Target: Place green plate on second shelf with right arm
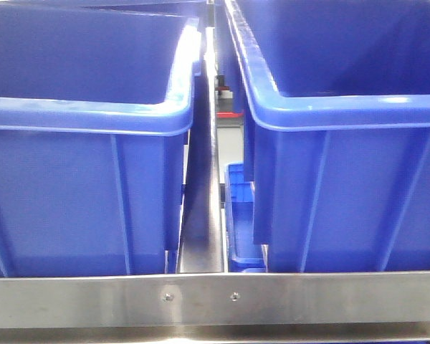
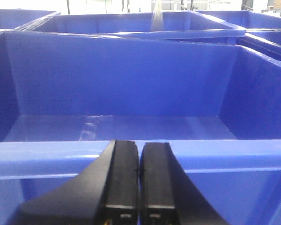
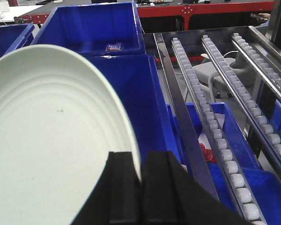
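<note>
While the right fingers (image 3: 123, 187) clamp the green plate (image 3: 51, 140) at its rim, they should carry it, tilted as it is, to the second shelf; the left fingers (image 2: 123, 178) are clenched, empty.

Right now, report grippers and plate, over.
Right gripper shut on green plate rim. Left gripper shut, empty, at blue bin rim. Roller rails alongside, clear of plate.

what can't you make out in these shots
- Green plate: left and bottom cut off by the right wrist frame; rim partly hidden behind the right gripper.
- Small item in the far bin, right wrist view: too small.
- Front view: blue bins fill it; neither arm nor plate shows.
</note>
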### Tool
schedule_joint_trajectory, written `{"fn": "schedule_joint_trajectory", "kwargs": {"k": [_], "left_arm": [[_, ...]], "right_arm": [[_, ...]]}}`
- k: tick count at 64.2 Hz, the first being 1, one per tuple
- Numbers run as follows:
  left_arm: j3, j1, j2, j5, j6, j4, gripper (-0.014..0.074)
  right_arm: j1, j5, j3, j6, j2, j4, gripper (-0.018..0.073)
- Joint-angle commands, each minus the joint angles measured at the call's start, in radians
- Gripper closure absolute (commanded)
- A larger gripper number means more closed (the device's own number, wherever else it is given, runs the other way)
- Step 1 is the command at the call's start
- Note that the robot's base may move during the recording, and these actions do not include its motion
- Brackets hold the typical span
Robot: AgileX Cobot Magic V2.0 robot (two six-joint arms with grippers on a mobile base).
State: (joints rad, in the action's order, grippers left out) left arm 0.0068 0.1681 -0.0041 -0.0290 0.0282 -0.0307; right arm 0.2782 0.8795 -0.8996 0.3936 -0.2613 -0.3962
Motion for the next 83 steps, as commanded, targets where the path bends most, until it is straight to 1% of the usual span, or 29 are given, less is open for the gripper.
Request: {"fn": "schedule_joint_trajectory", "kwargs": {"k": [1, 26, 38, 44, 50, 54, 63, 69, 76, 80, 83], "left_arm": [[0.040, 0.001, -0.017, 0.088, -0.002, -0.003, 0.0466], [0.040, 0.001, -0.017, 0.088, -0.002, -0.003, 0.0466], [0.040, 0.001, -0.017, 0.088, -0.002, -0.003, 0.0466], [0.040, 0.001, -0.017, 0.088, -0.002, -0.003, 0.0466], [0.040, 0.001, -0.017, 0.088, -0.002, -0.003, 0.0466], [0.040, 0.001, -0.017, 0.088, -0.002, -0.003, 0.0466], [0.040, 0.001, -0.017, 0.088, -0.002, -0.003, 0.0466], [0.040, 0.001, -0.017, 0.088, -0.002, -0.003, 0.0466], [0.040, 0.001, -0.017, 0.088, -0.002, -0.003, 0.0466], [0.040, 0.001, -0.017, 0.088, -0.002, -0.003, 0.0466], [0.040, 0.001, -0.017, 0.088, -0.002, -0.003, 0.0466]], "right_arm": [[-0.007, -0.109, -0.026, 0.006, -0.016, -0.034, 0.0503], [-0.007, -0.121, -0.026, 0.007, -0.016, -0.035, 0.0503], [-0.007, -0.259, -0.025, 0.007, -0.025, -0.044, 0.0503], [-0.007, -0.329, -0.017, 0.042, -0.071, -0.041, 0.0503], [-0.007, -0.378, 0.004, 0.059, -0.167, -0.042, 0.0503], [-0.007, -0.399, 0.007, 0.059, -0.271, -0.054, 0.0503], [-0.007, -0.425, -0.003, 0.063, -0.506, -0.115, 0.0503], [-0.007, -0.425, -0.032, 0.099, -0.655, -0.149, 0.0499], [-0.007, -0.424, -0.098, 0.154, -0.813, -0.149, 0.0497], [-0.011, -0.422, -0.150, 0.186, -0.904, -0.149, 0.0469], [-0.021, -0.416, -0.190, 0.212, -0.952, -0.149, 0.0426]]}}
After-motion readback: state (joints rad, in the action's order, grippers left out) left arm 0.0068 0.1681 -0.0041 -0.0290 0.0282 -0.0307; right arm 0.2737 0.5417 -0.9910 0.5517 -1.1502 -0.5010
